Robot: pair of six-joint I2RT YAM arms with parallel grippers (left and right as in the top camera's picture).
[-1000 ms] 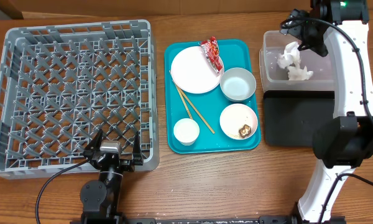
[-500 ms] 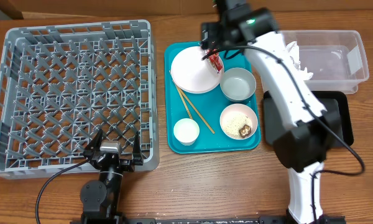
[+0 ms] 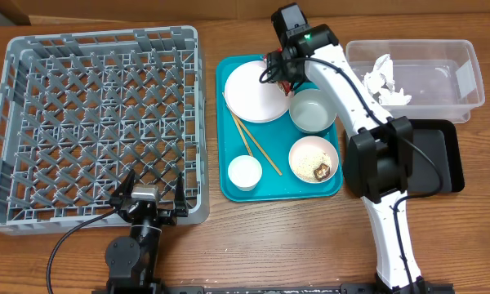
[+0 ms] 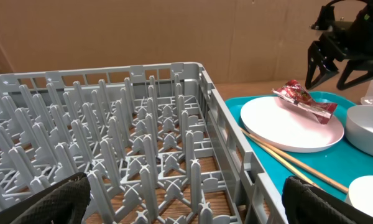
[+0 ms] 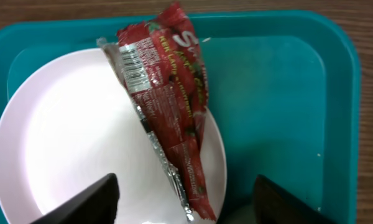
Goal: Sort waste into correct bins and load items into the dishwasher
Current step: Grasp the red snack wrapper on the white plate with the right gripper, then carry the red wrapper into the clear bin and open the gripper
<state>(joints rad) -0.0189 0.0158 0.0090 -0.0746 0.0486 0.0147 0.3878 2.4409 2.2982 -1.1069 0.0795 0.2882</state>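
Observation:
A crinkled red snack wrapper (image 5: 168,106) lies on the right edge of the round white plate (image 3: 251,91) on a teal tray (image 3: 278,184). My right gripper (image 3: 282,70) hovers just above the wrapper, open and empty; in its wrist view the jaws (image 5: 186,205) straddle the wrapper's lower end. An empty bowl (image 3: 313,110), a bowl with rice and a brown lump (image 3: 313,159), a white cup (image 3: 245,172) and chopsticks (image 3: 256,145) share the tray. White tissue (image 3: 384,79) lies in the clear tub (image 3: 441,86). My left gripper (image 3: 147,201) is open at the grey dish rack's (image 3: 98,122) near edge.
A shallow black tray (image 3: 437,163) sits in front of the clear tub, right of the teal tray. The right arm's base stands at the front right. A black rail runs along most of the table's front edge.
My right arm has swung left from the clear tub to above the plate and come down over the red wrapper. The tissue stays in the tub. The left arm has not moved.

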